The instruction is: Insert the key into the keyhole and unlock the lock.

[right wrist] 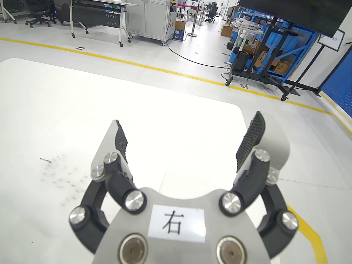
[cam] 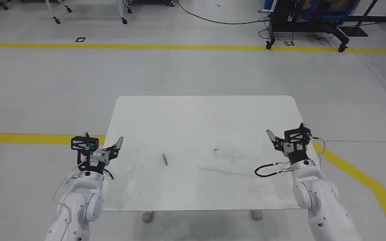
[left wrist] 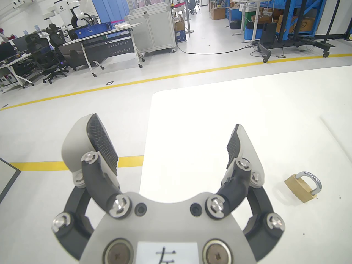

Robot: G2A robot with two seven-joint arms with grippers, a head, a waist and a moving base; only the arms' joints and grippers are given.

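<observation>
Nothing is grasped yet. The left gripper (cam: pixel 104 142) and right gripper (cam: pixel 286 133) hang with fingers released at the left and right edges of the tabletop (cam: pixel 199 114). The padlock (cam: pixel 164 158) lies toward the near edge, left of centre. A thin sliver (right wrist: pixel 45 160) nearer the right gripper is possibly the key. The next move is probably to grasp both.

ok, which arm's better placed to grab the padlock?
Left, likely. The padlock lies on the table nearer the left gripper, which is open; the right gripper, also open, sits at the opposite edge.
</observation>
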